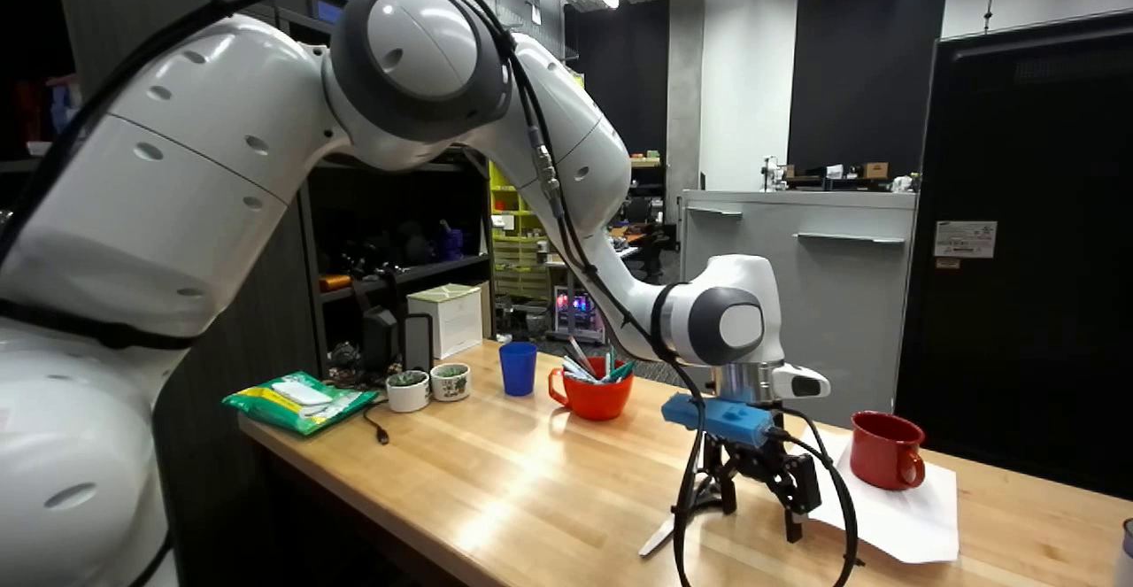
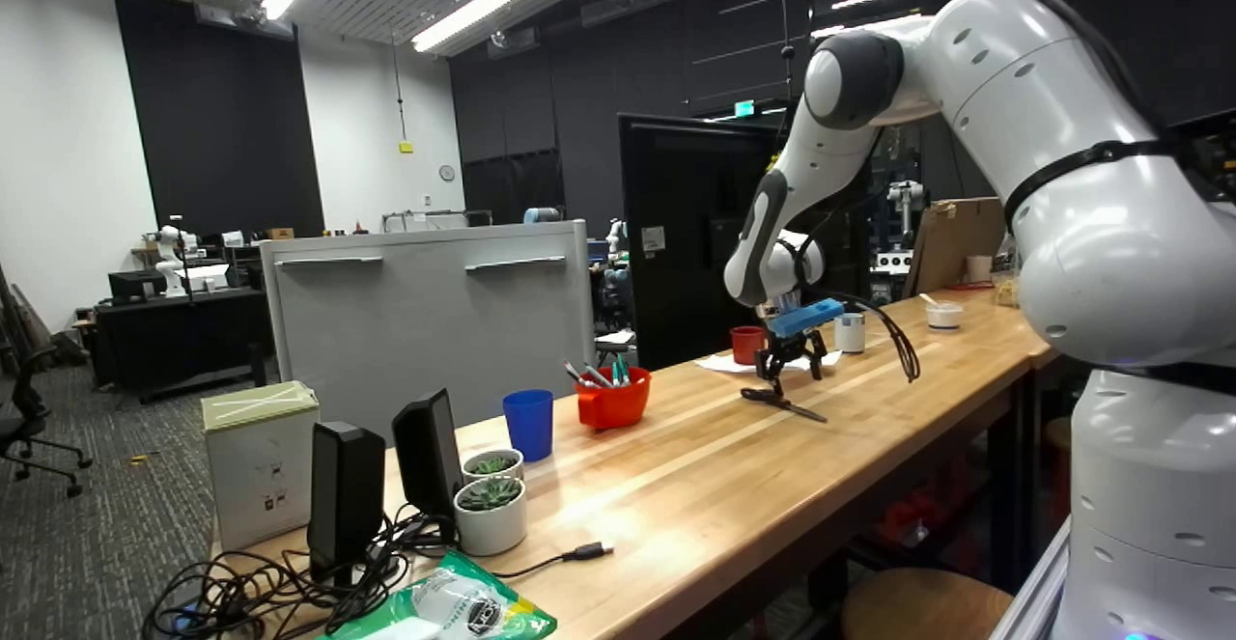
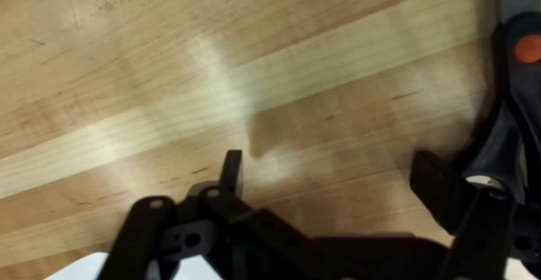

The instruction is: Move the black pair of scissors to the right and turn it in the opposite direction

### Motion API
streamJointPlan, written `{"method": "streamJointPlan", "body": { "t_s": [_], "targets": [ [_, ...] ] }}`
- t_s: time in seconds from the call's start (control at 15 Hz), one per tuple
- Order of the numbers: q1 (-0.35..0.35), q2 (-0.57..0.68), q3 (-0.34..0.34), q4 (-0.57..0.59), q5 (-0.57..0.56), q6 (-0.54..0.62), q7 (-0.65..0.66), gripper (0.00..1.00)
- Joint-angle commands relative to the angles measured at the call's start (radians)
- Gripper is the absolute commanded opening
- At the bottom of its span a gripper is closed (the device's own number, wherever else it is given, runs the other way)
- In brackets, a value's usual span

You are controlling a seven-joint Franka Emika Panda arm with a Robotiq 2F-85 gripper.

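The black pair of scissors (image 3: 524, 81) lies on the wooden table along the right edge of the wrist view, showing black handles, an orange pivot and part of a grey blade. My gripper (image 3: 329, 157) stands open just above the table, with only bare wood between its fingertips. One finger (image 3: 439, 187) partly covers a handle loop, so the scissors are outside the jaws, beside that finger; whether they touch, I cannot tell. In both exterior views the scissors (image 1: 657, 536) (image 2: 797, 409) extend out from under the gripper (image 1: 761, 516) (image 2: 796, 381), handles near a finger.
A red mug (image 1: 885, 454) stands on white paper (image 1: 921, 525) close beside the gripper. A red bowl (image 1: 595, 399) of pens and a blue cup (image 1: 518, 370) stand farther along the table. My black cable (image 1: 850, 516) loops low around the gripper. A white can (image 2: 850, 333) stands beyond it.
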State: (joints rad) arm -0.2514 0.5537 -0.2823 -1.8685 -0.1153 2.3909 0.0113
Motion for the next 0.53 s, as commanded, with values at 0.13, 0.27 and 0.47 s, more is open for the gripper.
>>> {"method": "streamJointPlan", "body": {
  "t_s": [0.13,0.27,0.47],
  "targets": [
    [0.027,0.053,0.013,0.022,-0.017,0.01,0.054,1.0],
    [0.03,0.055,0.012,0.024,-0.017,0.011,0.056,1.0],
    [0.032,0.057,0.012,0.026,-0.018,0.01,0.057,1.0]
  ]
}}
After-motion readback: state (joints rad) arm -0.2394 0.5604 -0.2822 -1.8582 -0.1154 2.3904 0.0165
